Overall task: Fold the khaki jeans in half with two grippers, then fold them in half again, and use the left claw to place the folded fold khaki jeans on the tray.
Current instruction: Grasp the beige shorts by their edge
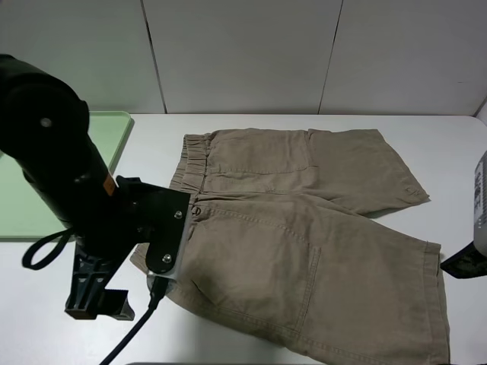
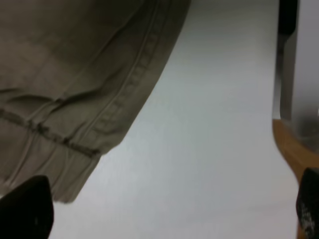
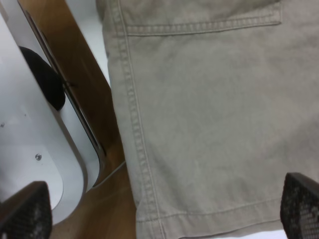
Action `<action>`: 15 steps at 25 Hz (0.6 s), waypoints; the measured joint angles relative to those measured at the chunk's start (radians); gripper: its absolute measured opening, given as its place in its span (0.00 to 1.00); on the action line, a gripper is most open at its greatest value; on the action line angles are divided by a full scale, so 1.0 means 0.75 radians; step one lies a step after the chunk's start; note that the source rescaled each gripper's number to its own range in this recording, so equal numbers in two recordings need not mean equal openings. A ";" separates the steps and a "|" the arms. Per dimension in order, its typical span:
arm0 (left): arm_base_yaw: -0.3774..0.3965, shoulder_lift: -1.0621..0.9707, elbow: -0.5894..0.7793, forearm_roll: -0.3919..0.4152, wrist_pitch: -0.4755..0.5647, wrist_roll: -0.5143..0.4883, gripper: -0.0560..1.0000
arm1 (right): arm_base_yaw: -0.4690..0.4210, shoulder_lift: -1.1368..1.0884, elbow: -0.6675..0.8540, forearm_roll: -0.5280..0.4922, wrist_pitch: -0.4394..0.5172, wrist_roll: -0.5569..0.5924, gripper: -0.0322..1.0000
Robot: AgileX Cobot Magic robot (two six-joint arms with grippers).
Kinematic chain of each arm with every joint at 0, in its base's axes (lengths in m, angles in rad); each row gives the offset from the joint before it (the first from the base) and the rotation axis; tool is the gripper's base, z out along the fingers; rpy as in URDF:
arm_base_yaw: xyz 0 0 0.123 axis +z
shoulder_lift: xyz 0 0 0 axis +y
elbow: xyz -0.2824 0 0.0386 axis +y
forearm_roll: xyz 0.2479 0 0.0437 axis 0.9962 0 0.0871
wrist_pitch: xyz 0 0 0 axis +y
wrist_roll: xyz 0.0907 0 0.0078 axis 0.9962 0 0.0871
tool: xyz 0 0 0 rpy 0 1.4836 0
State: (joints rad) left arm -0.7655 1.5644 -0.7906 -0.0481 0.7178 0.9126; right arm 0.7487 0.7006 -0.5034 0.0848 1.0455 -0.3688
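The khaki jeans (image 1: 304, 228) are shorts lying spread flat on the white table, waistband to the left and leg hems to the right. My left claw (image 1: 97, 303) hangs by the near left corner of the waistband. In the left wrist view its jaws stand wide apart and empty (image 2: 167, 216), with the waistband corner (image 2: 75, 99) just beyond them. My right gripper (image 1: 464, 262) shows only partly at the right edge, beside the near leg's hem. In the right wrist view it is open (image 3: 162, 211) above the hem (image 3: 199, 124). The pale green tray (image 1: 114, 133) lies at the far left, partly hidden by the left arm.
The left arm's bulky black body (image 1: 46, 144) and cable (image 1: 129, 338) cover the left front of the table. A grey plate of the right arm (image 1: 481, 190) shows at the right edge. The table's wooden edge (image 3: 75, 64) runs beside the hem.
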 joint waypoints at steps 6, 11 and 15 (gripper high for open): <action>0.000 0.161 0.000 0.008 -0.103 0.094 0.98 | 0.000 0.137 0.000 0.000 -0.029 -0.004 1.00; 0.000 0.238 -0.001 0.108 -0.178 0.106 0.97 | 0.000 0.316 -0.003 0.002 -0.155 -0.004 1.00; 0.001 0.245 -0.001 0.212 -0.282 0.107 0.97 | 0.000 0.444 -0.003 0.066 -0.260 -0.009 1.00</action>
State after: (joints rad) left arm -0.7645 1.7480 -0.7917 0.1111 0.5065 0.9927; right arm 0.7487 1.0334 -0.5055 0.1342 0.8505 -0.3753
